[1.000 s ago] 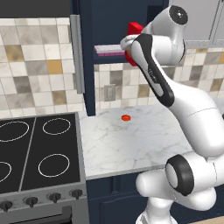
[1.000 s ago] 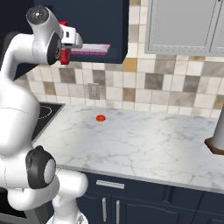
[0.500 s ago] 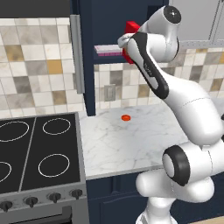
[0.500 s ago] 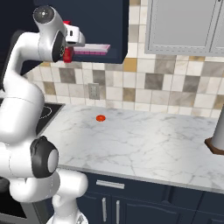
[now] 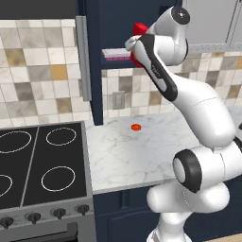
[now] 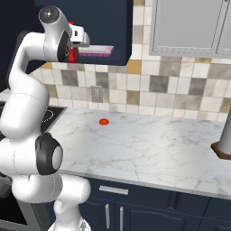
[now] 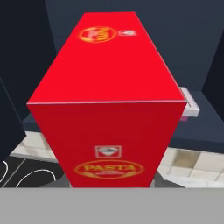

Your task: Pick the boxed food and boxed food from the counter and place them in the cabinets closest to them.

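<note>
The gripper [image 6: 72,50] was closed on the red pasta box [image 7: 107,100], raised at the open navy cabinet [image 5: 118,28] above the counter's [image 6: 149,149] back left corner. The hand view alone showed its label; the base views showed a small red disc [image 5: 136,127] on the marble.

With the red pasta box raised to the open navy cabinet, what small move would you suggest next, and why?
Probably ease the red pasta box forward into the open navy cabinet. The claw is shut on the box at shelf height, and in the hand view dark cabinet interior lies beyond it. A pink flat item already lies on the shelf, so the box should stay beside it.
</note>
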Controlling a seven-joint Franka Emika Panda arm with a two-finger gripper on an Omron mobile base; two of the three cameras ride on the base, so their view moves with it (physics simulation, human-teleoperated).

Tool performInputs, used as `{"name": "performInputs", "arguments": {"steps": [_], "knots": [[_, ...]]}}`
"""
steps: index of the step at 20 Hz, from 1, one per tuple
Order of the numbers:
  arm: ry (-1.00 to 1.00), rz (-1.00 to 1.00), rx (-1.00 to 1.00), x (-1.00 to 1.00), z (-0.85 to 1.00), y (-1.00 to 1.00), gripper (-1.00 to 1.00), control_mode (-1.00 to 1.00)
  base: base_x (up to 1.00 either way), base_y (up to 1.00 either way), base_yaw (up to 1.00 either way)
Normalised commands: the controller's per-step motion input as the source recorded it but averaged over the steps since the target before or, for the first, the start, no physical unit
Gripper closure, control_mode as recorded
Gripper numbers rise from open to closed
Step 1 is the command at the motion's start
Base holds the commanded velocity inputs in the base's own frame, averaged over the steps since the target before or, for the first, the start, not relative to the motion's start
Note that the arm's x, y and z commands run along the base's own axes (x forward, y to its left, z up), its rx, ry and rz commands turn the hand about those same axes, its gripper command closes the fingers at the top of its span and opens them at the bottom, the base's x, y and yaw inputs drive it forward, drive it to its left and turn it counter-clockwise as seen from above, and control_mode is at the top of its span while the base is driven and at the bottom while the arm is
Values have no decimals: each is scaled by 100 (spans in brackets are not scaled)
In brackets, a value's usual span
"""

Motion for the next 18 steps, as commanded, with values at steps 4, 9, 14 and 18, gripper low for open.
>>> {"name": "performInputs", "arguments": {"steps": [4, 9, 14, 18], "knots": [[0, 0, -4, 16, -9, 0, 100, -100, 0, 0, 0], [0, 0, -3, 16, -6, 0, 100, -100, 0, 0, 0], [0, 0, -1, 19, -4, 0, 100, -100, 0, 0, 0], [0, 0, 0, 20, -2, 0, 100, -100, 0, 0, 0]]}}
